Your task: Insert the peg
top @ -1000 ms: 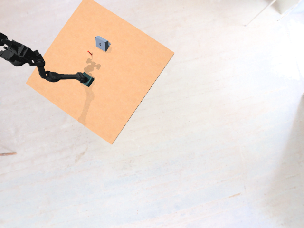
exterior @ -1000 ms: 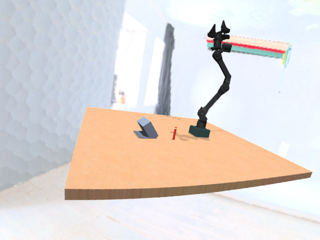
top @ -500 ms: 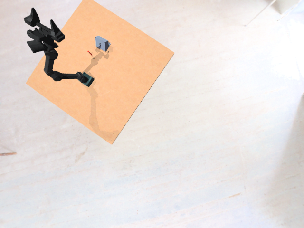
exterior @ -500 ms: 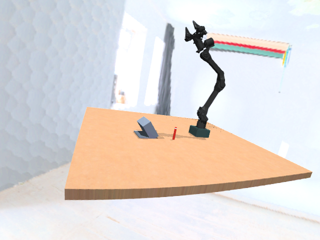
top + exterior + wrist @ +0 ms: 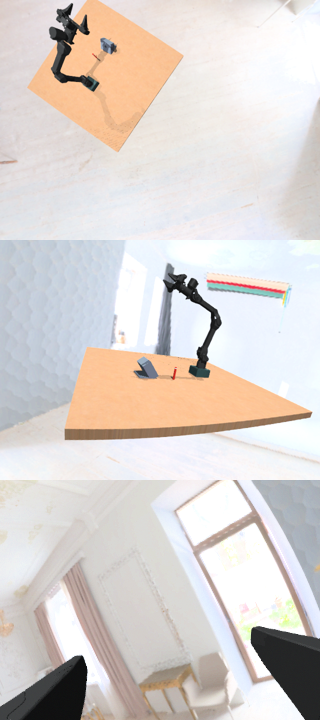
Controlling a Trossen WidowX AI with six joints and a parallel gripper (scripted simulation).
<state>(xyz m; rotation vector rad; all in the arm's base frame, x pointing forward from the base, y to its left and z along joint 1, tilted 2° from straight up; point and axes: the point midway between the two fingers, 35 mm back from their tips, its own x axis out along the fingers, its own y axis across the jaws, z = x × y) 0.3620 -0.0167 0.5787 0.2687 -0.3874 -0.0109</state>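
Note:
A thin red peg [image 5: 95, 56] [image 5: 174, 373] with a white band near its top stands upright on the table, between the robot's base and the panel. The blue-grey sloped panel [image 5: 109, 49] [image 5: 150, 369] leans on a flat foot, and its face is turned toward the peg and the base. A small dark hole [image 5: 105, 46] shows in that face; its exact shape is too small to tell. My gripper [image 5: 79, 9] [image 5: 165, 276] [image 5: 172, 650] is open and empty, high above the table. Its fingers point outward and somewhat upward. Neither peg nor panel shows in the wrist view.
The dark green base [image 5: 95, 86] [image 5: 199, 372] carries the arm, on the side of the peg away from the panel. The wooden table [image 5: 129, 77] [image 5: 155, 405] has open edges. The arm's shadow falls across the table near the peg and panel. The wrist view shows only the room and both fingers.

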